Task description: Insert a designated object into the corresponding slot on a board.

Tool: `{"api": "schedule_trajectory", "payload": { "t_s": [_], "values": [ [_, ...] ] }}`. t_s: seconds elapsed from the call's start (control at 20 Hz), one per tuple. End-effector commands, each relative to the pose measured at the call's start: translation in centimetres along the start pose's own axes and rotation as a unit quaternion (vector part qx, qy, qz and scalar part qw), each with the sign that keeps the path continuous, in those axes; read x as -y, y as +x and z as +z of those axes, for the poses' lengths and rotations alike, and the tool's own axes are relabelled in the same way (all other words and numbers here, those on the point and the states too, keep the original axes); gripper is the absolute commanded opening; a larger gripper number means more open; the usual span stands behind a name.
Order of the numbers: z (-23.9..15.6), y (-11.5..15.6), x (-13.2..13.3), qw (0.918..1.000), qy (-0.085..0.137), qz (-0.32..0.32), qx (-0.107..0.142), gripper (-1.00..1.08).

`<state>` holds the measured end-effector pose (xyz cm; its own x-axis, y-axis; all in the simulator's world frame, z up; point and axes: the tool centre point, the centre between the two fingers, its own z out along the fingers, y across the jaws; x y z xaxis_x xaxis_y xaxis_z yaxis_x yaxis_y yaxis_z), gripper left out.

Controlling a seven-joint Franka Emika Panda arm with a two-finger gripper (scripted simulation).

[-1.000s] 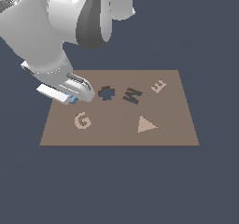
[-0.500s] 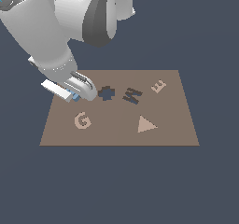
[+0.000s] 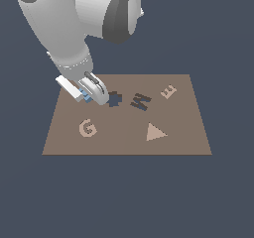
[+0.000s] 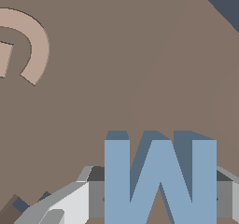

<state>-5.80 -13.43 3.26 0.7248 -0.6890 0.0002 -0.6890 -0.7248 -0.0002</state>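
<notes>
The light-blue M-shaped block [image 4: 158,178] is in the lower middle of the wrist view, clamped between my grey fingers [image 4: 95,199]. In the exterior view only a sliver of the block [image 3: 87,97] shows under my gripper [image 3: 89,95], which is shut on it. It hovers over the brown board [image 3: 173,143] near its far corner on the exterior view's left. The dark M-shaped slot [image 3: 140,101] lies toward the exterior view's right of the gripper, beyond the gear-like hole. The block sits above bare board, not over the slot.
A dark scalloped gear-like hole [image 3: 115,99] sits right beside the gripper. Tan shapes lie on the board: a G [image 3: 88,128] [image 4: 32,45], a triangle [image 3: 155,132] and an E [image 3: 168,90]. The arm's bulky white links [image 3: 74,19] hang over the board's far side.
The gripper has carried the block a little toward the exterior view's right, onto the board's corner and closer to the gear-like hole. Its grip on the block is unchanged.
</notes>
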Motion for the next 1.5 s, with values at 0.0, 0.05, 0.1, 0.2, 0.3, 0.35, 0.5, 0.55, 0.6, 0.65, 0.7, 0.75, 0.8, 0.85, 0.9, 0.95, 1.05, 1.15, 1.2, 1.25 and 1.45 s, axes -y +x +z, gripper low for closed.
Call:
{"api": "schedule_trajectory", "payload": {
  "t_s": [0.0,0.05,0.1,0.2,0.3,0.35,0.5,0.55,0.6,0.65,0.7,0.75,0.8,0.85,0.9,0.95,1.05,1.15,1.2,1.25,1.45],
  "values": [
    [-0.1,-1.1,0.4,0.9994,0.0,0.036,0.0,-1.0],
    [-0.1,-1.5,0.6,0.9987,0.0,0.051,0.0,-1.0],
    [-0.1,-2.0,0.8,0.9978,0.0,0.067,0.0,-1.0],
    [-0.1,-2.9,1.3,0.995,0.0,0.099,0.0,-1.0],
    [-0.2,-3.8,1.8,0.9913,0.0,0.132,0.0,-1.0],
    [-0.2,-4.2,2.1,0.9891,0.0,0.148,0.0,-1.0],
    [-0.3,-5.4,3.0,0.9809,0.0,0.194,0.0,-1.0],
    [-0.3,-5.8,3.4,0.9778,0.0,0.21,0.0,-1.0],
    [-0.3,-6.2,3.7,0.9744,0.0,0.225,0.0,-1.0],
    [-0.3,-6.5,4.1,0.9708,0.0,0.24,0.0,-1.0],
    [-0.3,-6.8,4.4,0.967,0.0,0.255,0.0,-1.0],
    [-0.4,-7.2,4.8,0.963,0.0,0.27,0.0,-1.0],
    [-0.4,-7.5,5.2,0.9587,0.001,0.284,0.0,-1.0],
    [-0.4,-7.8,5.6,0.9543,0.001,0.299,0.0,-1.0],
    [-0.4,-8.1,6.0,0.9496,0.001,0.313,0.0,-1.0],
    [-0.4,-8.3,6.4,0.9447,0.001,0.328,0.0,-1.0],
    [-0.5,-8.8,7.3,0.9343,0.001,0.356,0.0,-1.0],
    [-0.5,-9.3,8.2,0.9231,0.001,0.385,0.0,-1.0],
    [-0.5,-9.5,8.7,0.9172,0.001,0.398,0.0,-1.0],
    [-0.6,-9.6,9.1,0.9112,0.001,0.412,0.0,-1.0],
    [-0.6,-10.2,10.8,0.8879,0.001,0.46,0.001,-1.0]
  ]
}}
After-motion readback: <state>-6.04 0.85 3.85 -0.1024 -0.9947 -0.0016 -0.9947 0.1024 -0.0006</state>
